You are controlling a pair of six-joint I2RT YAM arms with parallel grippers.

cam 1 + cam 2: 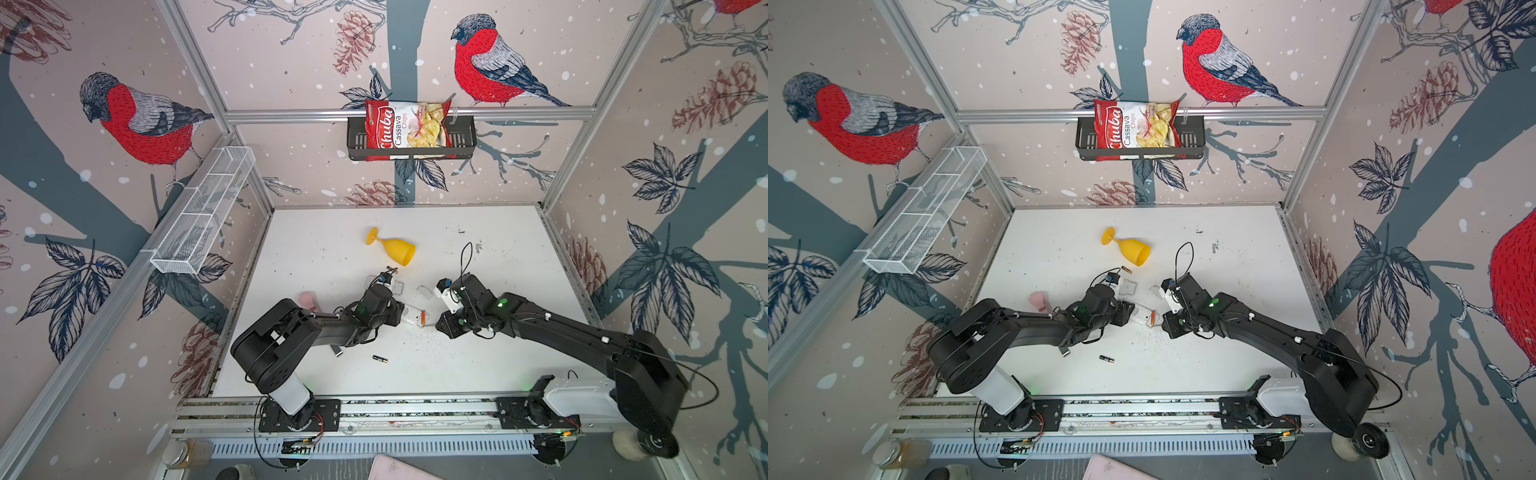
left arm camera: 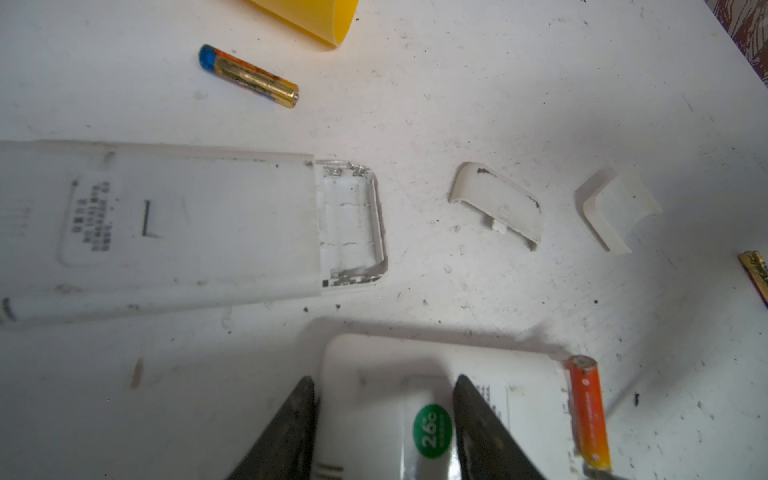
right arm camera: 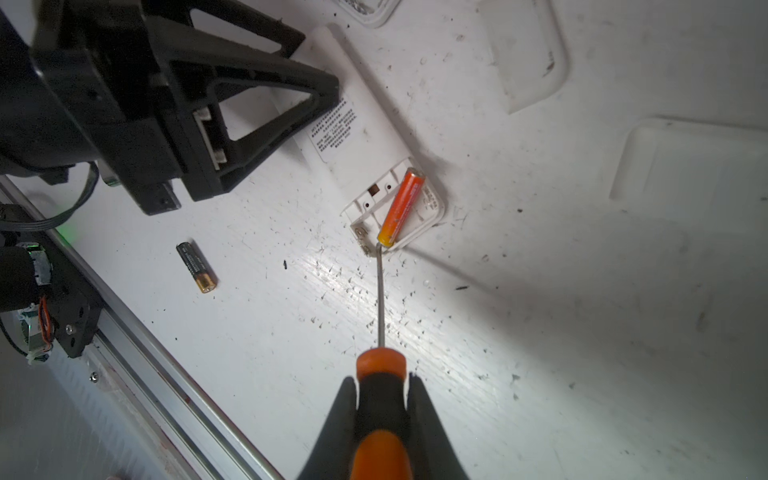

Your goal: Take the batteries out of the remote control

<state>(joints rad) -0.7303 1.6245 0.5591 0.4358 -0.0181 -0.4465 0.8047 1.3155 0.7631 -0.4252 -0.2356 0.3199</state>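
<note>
Orange-and-black-handled screwdriver (image 3: 380,415) sat right up close, pinched tight by its handle in the right jaws, with its thin steel shaft aimed at the small white plastic remote control (image 3: 365,141). The tip met the yellow end of the orange cylindrical battery (image 3: 401,205). That battery lay askew in the remote's open end compartment, and the slot beside it was bare.

The left jaws stood part-way apart, astride the remote's other end. They looked clamped on its body, pinning it to the scuffed white surface (image 3: 540,332).

Well apart from the remote, on the side toward the arm bases, a black battery with a gold end (image 3: 196,267) lay loose. On the remote's far side a gold battery with a blue end (image 2: 248,76) lay loose too. Just beside the remote was a larger white remote (image 2: 166,224), its compartment empty.

By my reading, this was the prying step on the last cell in the held remote. The next move called for working the tip under the yellow end and levering up gently, with the left grip kept firm so the body would not skid. Too much force could have flicked the battery away.
</note>
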